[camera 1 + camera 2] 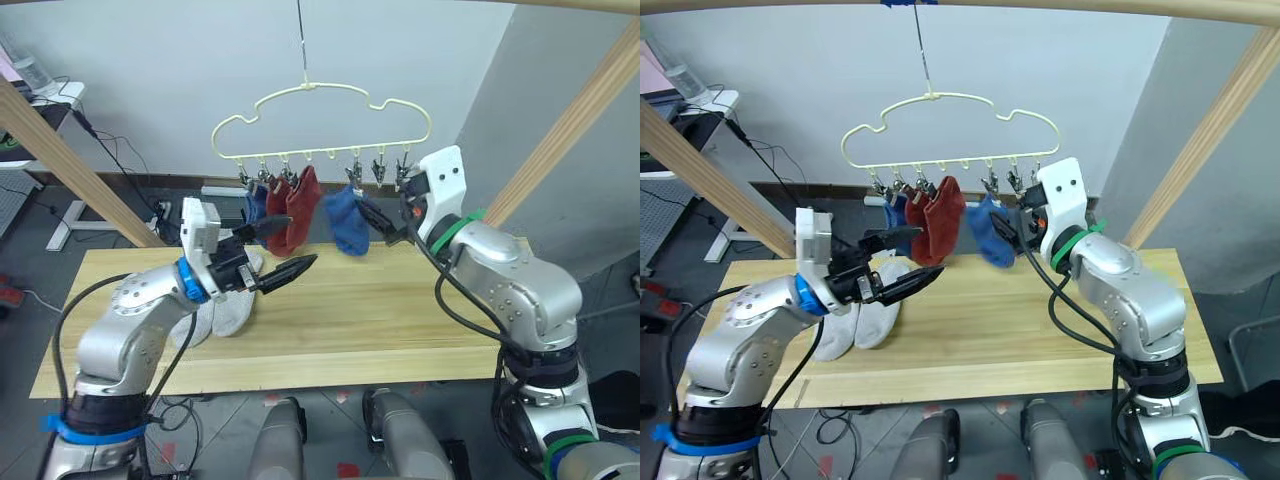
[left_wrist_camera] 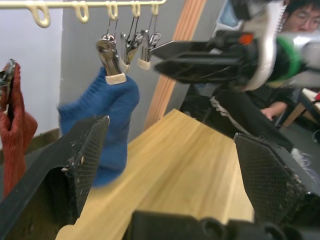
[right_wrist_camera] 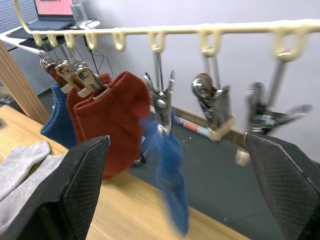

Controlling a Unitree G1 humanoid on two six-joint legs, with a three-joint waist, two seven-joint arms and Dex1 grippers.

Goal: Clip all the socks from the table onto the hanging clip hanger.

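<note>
The left gripper point(image 1: 277, 250) hangs nearest, over the left part of the table point(image 1: 400, 330), its two black fingers spread wide with nothing between them. Just beneath and left of it, two light grey socks point(image 1: 228, 305) lie side by side on the wood, partly hidden behind the arm. Farther back the clip hanger point(image 1: 320, 125) hangs from a thin cord above the table's far edge. A blue sock point(image 1: 257, 208) and two rust red socks point(image 1: 295, 210) hang clipped on its left side; a second blue sock point(image 1: 348, 220) hangs from a clip right of centre. The right gripper point(image 1: 385, 225) is raised just right of that second blue sock, below the empty clips point(image 3: 215, 107) at the hanger's right end, jaws wide apart and empty.
</note>
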